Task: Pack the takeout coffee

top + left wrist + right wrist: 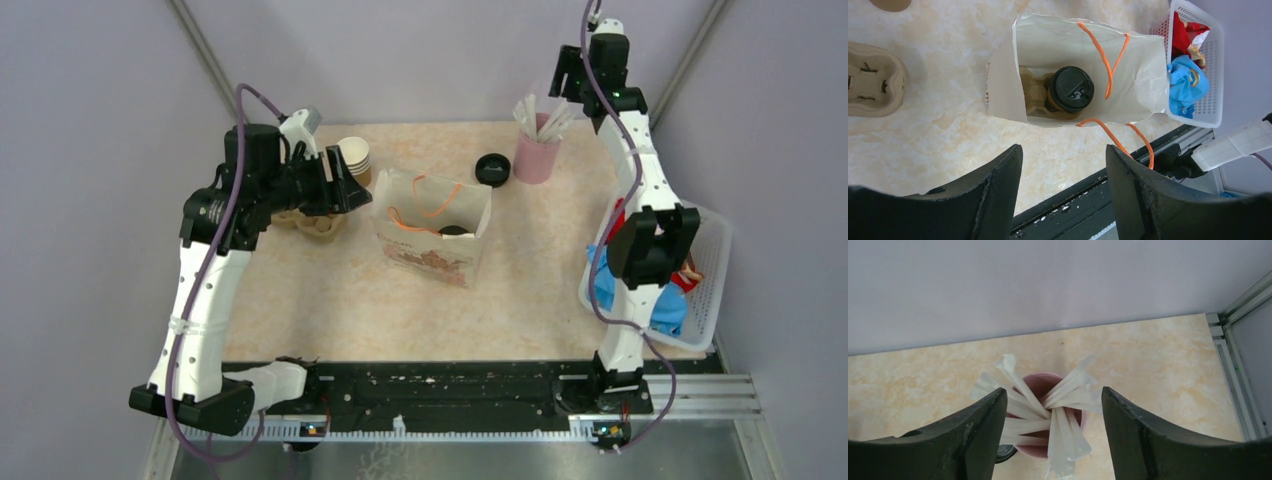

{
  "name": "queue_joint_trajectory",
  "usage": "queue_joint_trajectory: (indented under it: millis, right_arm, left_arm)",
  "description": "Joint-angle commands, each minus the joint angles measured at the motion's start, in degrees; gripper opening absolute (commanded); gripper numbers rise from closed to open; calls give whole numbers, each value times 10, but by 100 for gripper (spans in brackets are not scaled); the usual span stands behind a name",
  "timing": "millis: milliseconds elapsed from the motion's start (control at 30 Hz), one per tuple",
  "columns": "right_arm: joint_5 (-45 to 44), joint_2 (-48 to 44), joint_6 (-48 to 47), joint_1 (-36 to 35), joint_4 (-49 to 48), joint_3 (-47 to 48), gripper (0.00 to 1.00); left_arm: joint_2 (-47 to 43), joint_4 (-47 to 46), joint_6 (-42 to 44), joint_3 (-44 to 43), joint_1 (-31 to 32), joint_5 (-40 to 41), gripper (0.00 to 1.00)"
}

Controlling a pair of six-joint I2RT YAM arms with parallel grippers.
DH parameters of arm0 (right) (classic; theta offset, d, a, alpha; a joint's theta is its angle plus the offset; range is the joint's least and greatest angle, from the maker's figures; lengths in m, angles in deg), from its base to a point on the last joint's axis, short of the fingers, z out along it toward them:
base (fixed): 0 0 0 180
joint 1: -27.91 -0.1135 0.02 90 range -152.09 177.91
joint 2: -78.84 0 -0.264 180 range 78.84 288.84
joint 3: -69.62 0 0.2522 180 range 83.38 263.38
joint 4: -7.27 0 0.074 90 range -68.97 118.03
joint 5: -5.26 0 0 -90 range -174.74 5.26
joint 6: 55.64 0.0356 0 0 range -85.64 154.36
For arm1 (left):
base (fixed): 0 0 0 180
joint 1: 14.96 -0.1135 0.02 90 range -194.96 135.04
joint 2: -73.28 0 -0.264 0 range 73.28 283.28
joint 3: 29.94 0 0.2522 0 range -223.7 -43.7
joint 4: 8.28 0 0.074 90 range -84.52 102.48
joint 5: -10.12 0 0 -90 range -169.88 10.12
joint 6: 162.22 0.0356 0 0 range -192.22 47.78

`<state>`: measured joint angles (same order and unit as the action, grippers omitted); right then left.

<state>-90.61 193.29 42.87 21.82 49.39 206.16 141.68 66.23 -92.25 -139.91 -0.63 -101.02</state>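
Observation:
The takeout coffee (1071,89), a brown cup with a black lid, stands upright in a brown pulp holder inside the open white paper bag (1058,45) with orange handles. In the top view only its lid (455,231) shows inside the bag (432,250). My left gripper (1064,155) is open and empty, held above the table to the left of the bag; it also shows in the top view (345,185). My right gripper (1054,395) is open and empty, high above a pink cup (1035,382) of white wrapped straws, and shows at the back right in the top view (565,80).
A pulp cup carrier (320,222) and a stack of lidless paper cups (355,155) sit under the left arm. A loose black lid (492,169) lies beside the pink cup (537,155). A white basket (712,290) of blue and red packets stands at the right edge.

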Motion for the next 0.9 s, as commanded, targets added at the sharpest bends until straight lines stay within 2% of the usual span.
queue_joint_trajectory:
  millis: [0, 200, 500, 633, 867]
  right_arm:
    - [-6, 49, 36, 13, -8, 63, 73]
    - [-13, 128, 35, 30, 6, 157, 73]
    - [-6, 164, 26, 32, -4, 169, 58]
    - [2, 178, 26, 32, -7, 179, 46]
    - [-4, 187, 16, 32, -6, 211, 12]
  left_arm:
    - [-1, -28, -15, -1, -1, 8, 68]
    - [6, -33, -28, 1, -1, 21, 68]
    - [10, -53, -53, 11, -1, 32, 67]
    - [13, -54, -59, 9, -1, 37, 67]
    - [17, -51, -62, 0, -1, 36, 66]
